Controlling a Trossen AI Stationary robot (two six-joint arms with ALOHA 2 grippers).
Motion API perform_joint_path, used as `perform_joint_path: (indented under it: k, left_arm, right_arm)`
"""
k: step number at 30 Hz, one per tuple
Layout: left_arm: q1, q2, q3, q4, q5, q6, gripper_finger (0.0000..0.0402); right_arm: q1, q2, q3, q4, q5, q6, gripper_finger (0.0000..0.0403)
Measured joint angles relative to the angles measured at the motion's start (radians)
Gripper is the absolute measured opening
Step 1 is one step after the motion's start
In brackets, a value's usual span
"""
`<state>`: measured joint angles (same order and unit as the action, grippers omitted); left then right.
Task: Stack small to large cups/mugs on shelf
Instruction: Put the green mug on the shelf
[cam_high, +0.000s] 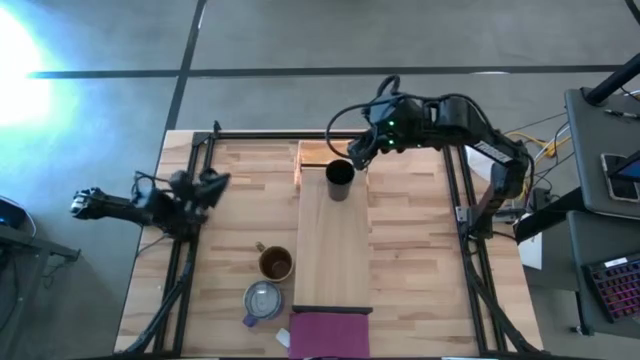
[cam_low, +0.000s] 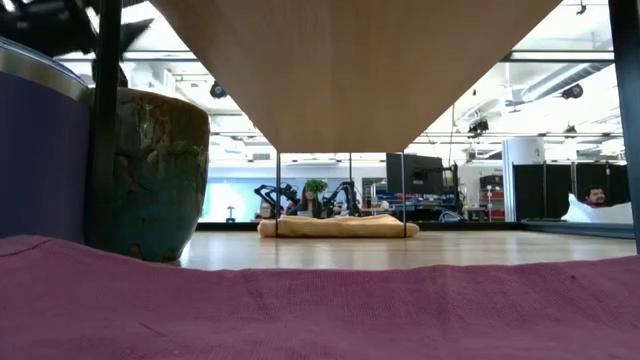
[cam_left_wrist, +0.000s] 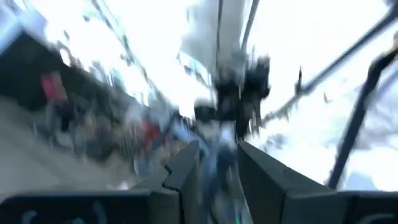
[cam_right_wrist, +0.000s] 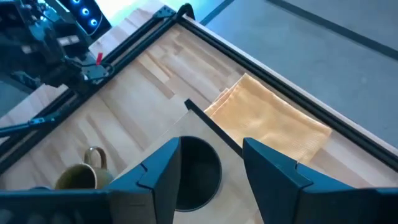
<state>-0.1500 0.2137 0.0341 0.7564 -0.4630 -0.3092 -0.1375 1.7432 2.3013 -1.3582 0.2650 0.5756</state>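
Note:
The small dark cup (cam_high: 340, 178) stands upright on the far end of the light-wood shelf (cam_high: 333, 250); it also shows in the right wrist view (cam_right_wrist: 198, 169). My right gripper (cam_high: 358, 152) is open, above and beyond the cup, with its fingers (cam_right_wrist: 163, 167) close to the rim. The brown mug (cam_high: 276, 263) and the grey-blue mug (cam_high: 262, 300) stand on the table left of the shelf's near end. My left gripper (cam_high: 213, 184) is open and empty at the table's left edge. My right gripper comes at the cup slanting down from the table's far side, with the rim (cam_right_wrist: 214, 158) beyond its fingers. One finger overlaps the rim in the wrist view. I cannot tell whether it touches.
A magenta cloth (cam_high: 330, 335) lies at the shelf's near end and fills the bottom of the low view (cam_low: 320, 300). A folded yellow-orange cloth (cam_right_wrist: 267, 124) lies beyond the cup. A black frame (cam_high: 455, 200) runs around the table.

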Motion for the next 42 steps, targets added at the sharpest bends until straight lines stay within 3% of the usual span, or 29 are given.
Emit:
perform_joint_path:
  k: [4,7,10,14,17,20,27,36,42]
  left_arm:
    - [0.0,0.005,0.004,0.163,-0.115,0.065,0.0095]
    - [-0.002,0.011,0.082,0.068,-0.113,0.113,0.0095]
    - [-0.004,0.06,0.269,-0.443,-0.09,0.055,0.0095]
    - [-0.004,0.255,0.565,-1.169,0.005,-0.074,0.0095]
    - [-0.004,0.392,0.696,-1.422,0.184,-0.122,0.0095]
    - [-0.008,0.53,0.735,-1.433,0.332,-0.1,0.0095]
    - [-0.011,0.799,0.753,-1.374,0.458,-0.074,0.011]
    - [-0.055,0.96,0.834,-1.352,0.472,-0.057,0.0179]
    - [-0.08,1.021,0.842,-1.355,0.472,-0.069,0.0194]
  right_arm:
    - [0.0,0.004,0.0,0.0,0.001,0.0,0.0166]
    - [0.0,0.012,-0.004,-0.002,0.0,0.0,0.0166]
    - [0.0,0.02,-0.005,-0.027,-0.011,0.004,0.0166]
    - [0.0,0.025,-0.005,-0.108,-0.014,0.032,0.0166]
    - [0.0,0.025,-0.005,-0.168,-0.014,0.052,0.0166]
    - [0.0,0.025,-0.006,-0.216,-0.015,0.054,0.0166]
    - [0.021,-0.002,-0.036,-0.213,-0.056,0.06,0.0167]
    - [0.099,-0.109,-0.142,-0.212,-0.029,0.168,0.0167]
    - [0.158,-0.203,-0.28,-0.213,0.016,0.28,0.0167]
